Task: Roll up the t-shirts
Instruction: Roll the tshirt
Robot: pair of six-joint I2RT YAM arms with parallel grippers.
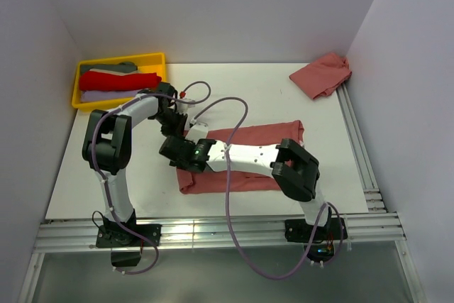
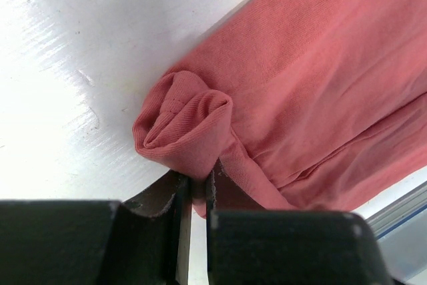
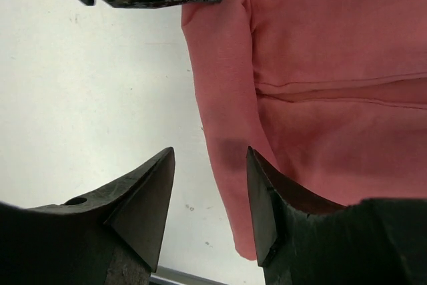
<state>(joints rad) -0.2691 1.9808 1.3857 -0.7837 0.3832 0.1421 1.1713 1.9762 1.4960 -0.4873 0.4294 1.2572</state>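
A folded t-shirt (image 1: pixel 266 135) is spread on the worktop (image 1: pixel 156 189), nearer than and right of the yellow tray (image 1: pixel 75 90). Its rolled-up corner (image 2: pixel 183 121) is clamped by the left end effector (image 2: pixel 198 188). The right end effector (image 3: pixel 210 158) is held apart over the shirt's edge. A second t-shirt (image 1: pixel 323 74) is crumpled far right of the tray.

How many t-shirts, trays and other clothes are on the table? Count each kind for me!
T-shirts: 2, the middle t-shirt and the corner t-shirt
Tray: 1
Clothes in the tray: 3, grey piece, red piece, purple piece
Total: 6
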